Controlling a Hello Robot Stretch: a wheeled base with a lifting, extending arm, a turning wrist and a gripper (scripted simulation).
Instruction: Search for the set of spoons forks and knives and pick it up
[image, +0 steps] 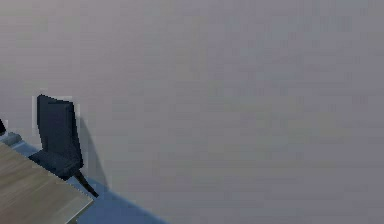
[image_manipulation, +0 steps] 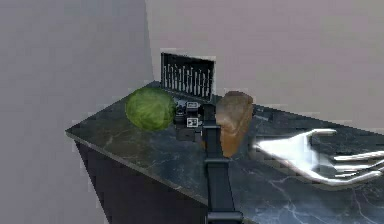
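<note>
On the dark marble counter (image_manipulation: 120, 140), a green round head (image_manipulation: 150, 108) and a brown loaf (image_manipulation: 236, 122) flanked the gripper (image_manipulation: 186, 110); the cutlery rack (image_manipulation: 188, 75) stood behind at the far edge. Finger state and load could not be told.

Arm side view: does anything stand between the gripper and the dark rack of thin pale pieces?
Nothing visible does. The gripper shows just below the dark rack. The green round thing lies left of it in the picture and the brown loaf right of the arm, beside the path, not across it.
</note>
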